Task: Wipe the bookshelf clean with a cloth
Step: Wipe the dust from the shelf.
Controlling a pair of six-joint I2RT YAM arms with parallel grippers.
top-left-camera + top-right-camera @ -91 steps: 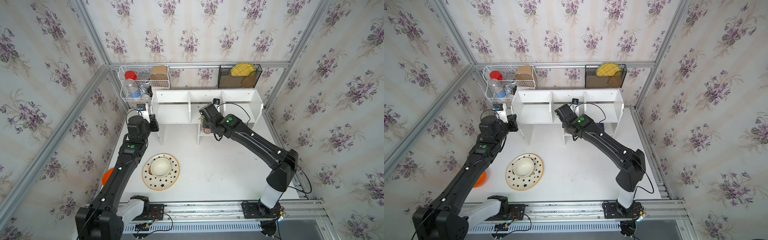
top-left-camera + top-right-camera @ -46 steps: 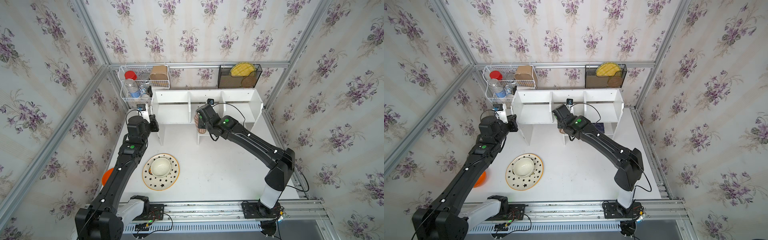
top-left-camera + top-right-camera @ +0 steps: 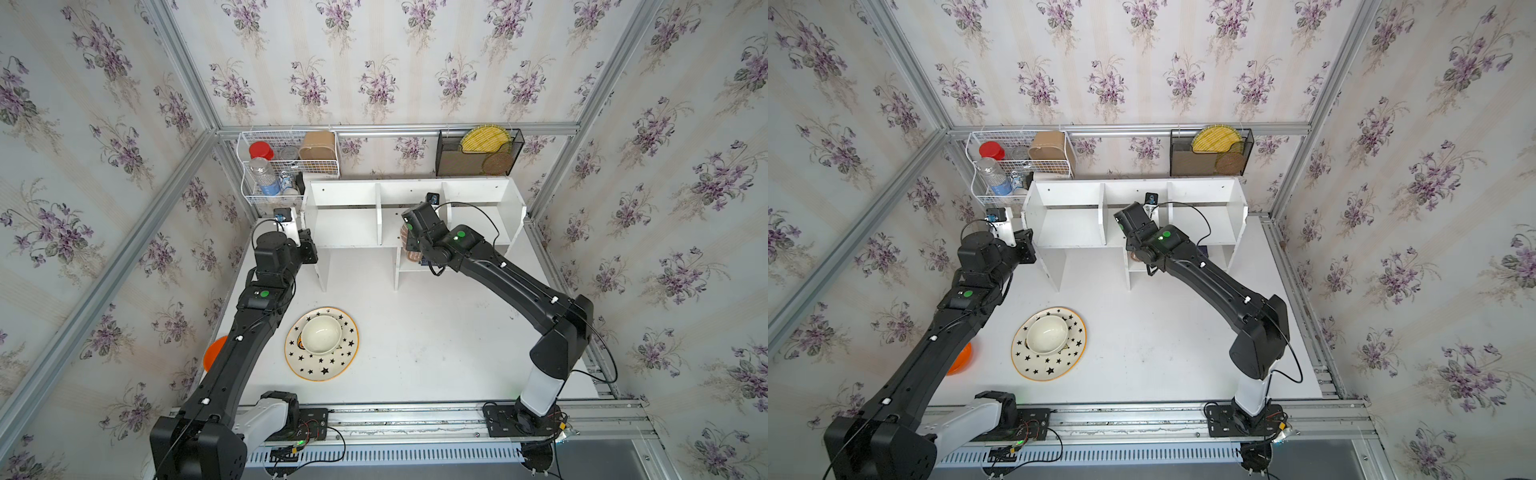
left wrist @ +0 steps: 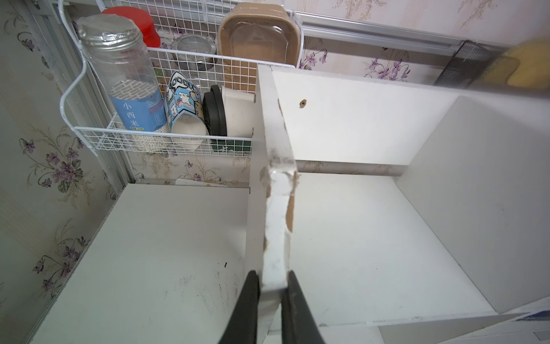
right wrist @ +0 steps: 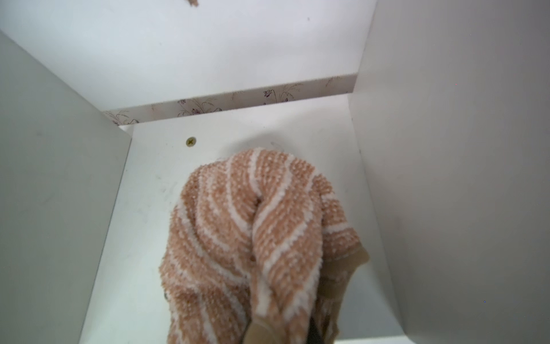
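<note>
The tan-pink striped cloth, clenched in the right pincer and bunched just ahead of it in the middle compartment of the white wooden bookshelf, could be jammed against a divider by too wide a stroke, and the chipped panel clamped by the left pincer strained.

White tabletop, lightly scuffed with dark specks. Along its back edge, white bookshelf, with striped tan cloth bunched in the middle compartment. Nearer the front, left of centre, star-patterned plate with cream bowl on it. At the left edge, orange dish, half hidden.
</note>
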